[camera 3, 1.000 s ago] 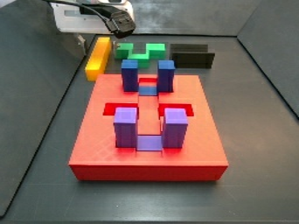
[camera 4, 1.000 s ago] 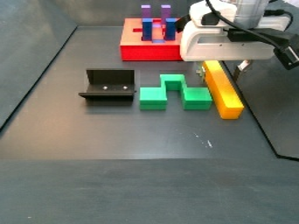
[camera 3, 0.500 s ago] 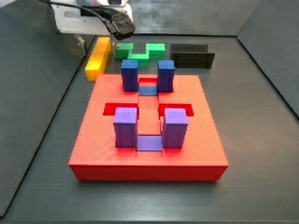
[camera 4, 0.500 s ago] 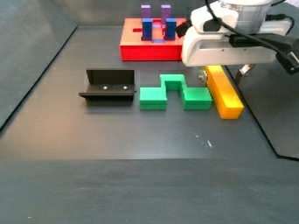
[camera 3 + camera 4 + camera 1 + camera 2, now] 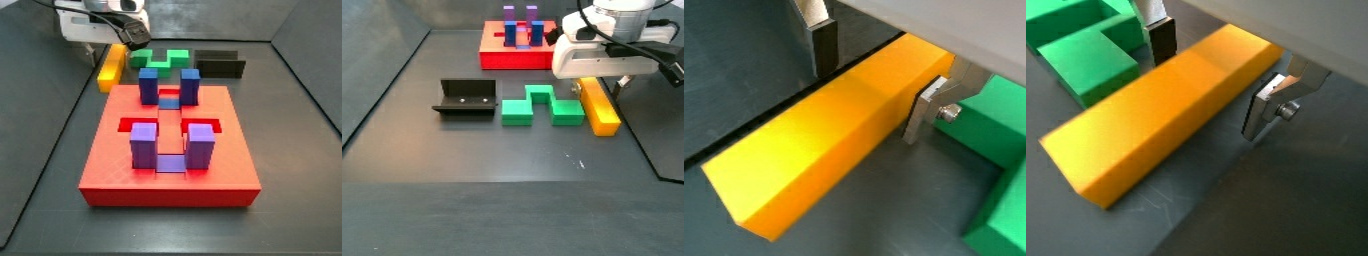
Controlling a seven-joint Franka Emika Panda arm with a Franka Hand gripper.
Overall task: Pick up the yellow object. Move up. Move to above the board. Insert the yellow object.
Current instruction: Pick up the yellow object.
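Tool: the tool [image 5: 871, 85] sits low over one end of the yellow bar [image 5: 824, 140], its two silver fingers straddling the bar's width; in a side view it is at the upper left of the frame [image 5: 118, 42], in a side view at the upper right [image 5: 599, 82].
Tool state: the fingers stand on either side of the bar, one dark pad [image 5: 1161, 40] at one long face and the other plate [image 5: 1268, 105] at the opposite face; a thin gap seems to remain at least on one side, so it reads as spread around the bar, not yet pinching.
Change: against the pictures of a moment ago the arm's white body sits slightly lower in both side views, while the bar lies in the same place on the tabletop [image 5: 489, 160].
Meaning: my judgement is that the pick is not secured; the bar has not left the floor, and the fingers must close before any rise counts.
Yellow bar: flat on the tabletop, just beside the green block [image 5: 540, 105], one end close to the red board [image 5: 167, 150].
Other things: the dark bracket [image 5: 465, 98] stands beside the green block.
Board: slots open, blue and purple blocks upright.
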